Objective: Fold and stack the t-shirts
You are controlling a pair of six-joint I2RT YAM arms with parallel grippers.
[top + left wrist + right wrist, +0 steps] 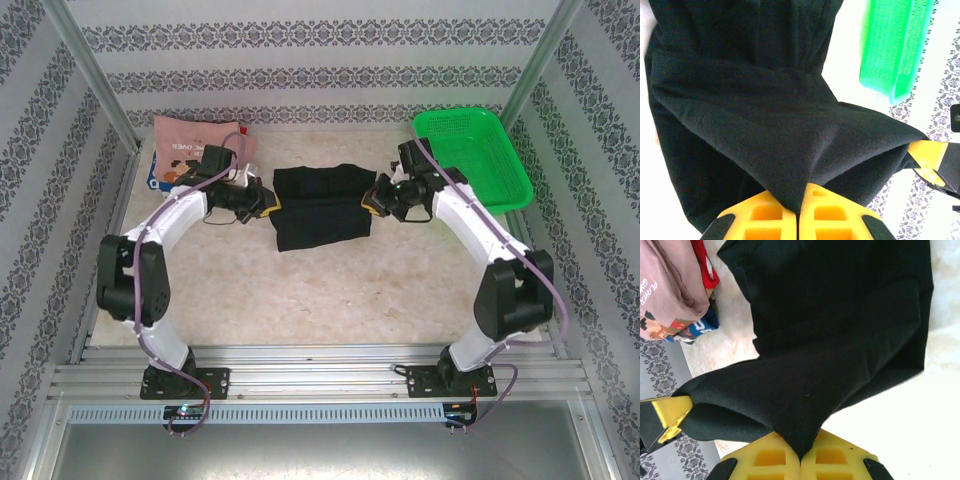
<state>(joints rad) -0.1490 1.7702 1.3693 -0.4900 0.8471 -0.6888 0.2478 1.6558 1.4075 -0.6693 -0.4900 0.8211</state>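
Pinching the big plain black cloth t-shirt [318, 205] from both sides, the two arms hold it near the middle of the pale marbled tabletop [330, 290]. The left claw [800, 197] is squeezed tight on a fold of black cloth at the shirt's left edge. The right claw [801, 452] is squeezed tight on a fold at its right edge. In each wrist view the yellow fingers [765, 220] meet with cloth caught between them, and the cloth rises to the pinch like a little tent (so that edge is lifted well up). The rest of the shirt drapes down from the claws, and I think it is already partly folded.

The shirt is soft, floppy and light. It will sag wherever nothing holds it. It is best held by its edges or corners, with both claws at once, so the fold comes out straight. A pinch on only one layer may let the other layer slip out.

The dusty-pink folded t-shirt [195, 138] with the blocky picture sits at the back left, on top of a blue-and-white printed t-shirt [156, 178]. The green plastic mesh basket [472, 155] sits at the back right, apart from the black shirt.
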